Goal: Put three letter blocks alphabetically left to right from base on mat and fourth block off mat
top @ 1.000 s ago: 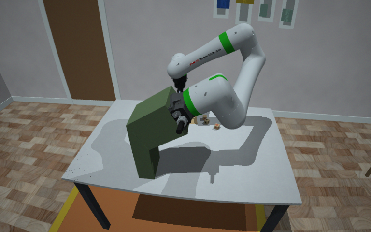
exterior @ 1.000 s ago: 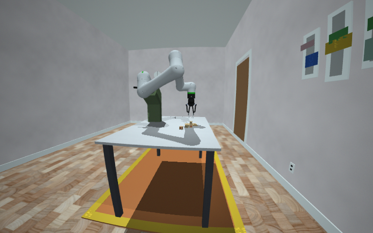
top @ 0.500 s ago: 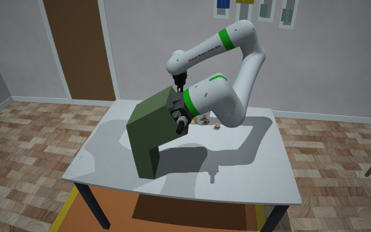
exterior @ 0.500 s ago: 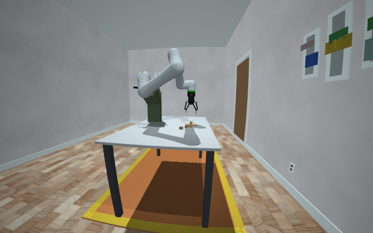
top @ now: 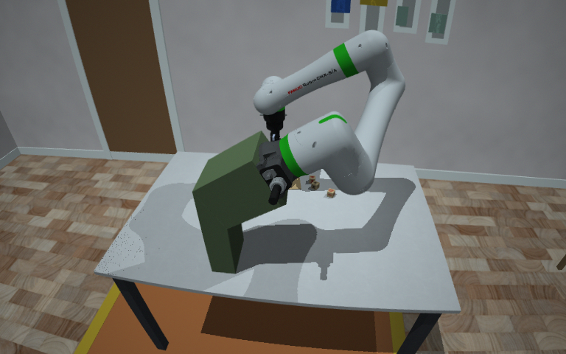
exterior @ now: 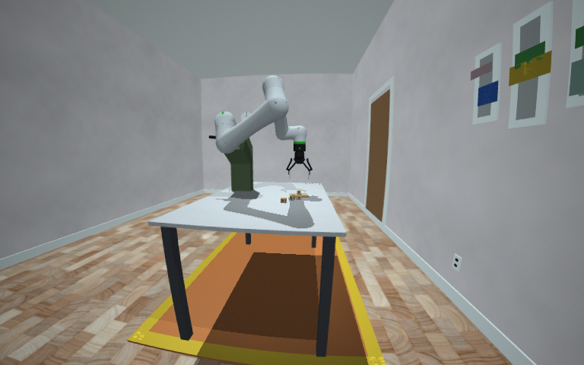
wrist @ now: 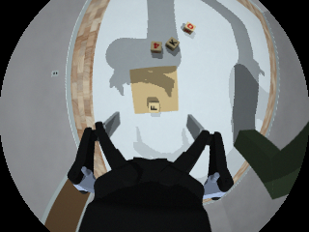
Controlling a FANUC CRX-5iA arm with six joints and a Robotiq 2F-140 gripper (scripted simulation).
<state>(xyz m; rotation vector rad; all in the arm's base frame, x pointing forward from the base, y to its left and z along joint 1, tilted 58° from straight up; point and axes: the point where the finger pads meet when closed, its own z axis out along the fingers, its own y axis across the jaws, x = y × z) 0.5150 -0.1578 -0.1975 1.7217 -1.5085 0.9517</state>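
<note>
Plainly, the white arm (top: 321, 79) reads "FANUC Robot CRX-5iA".

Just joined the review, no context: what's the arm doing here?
It is sorting lettered blocks onto a tan mat. The tool hangs wide open and holds nothing, well above the table. One block lies on the mat near its closer edge. Two more blocks sit close together just past the mat's far edge, and another block lies farther off. So one of three seems placed; the letters are too small to read.
</note>
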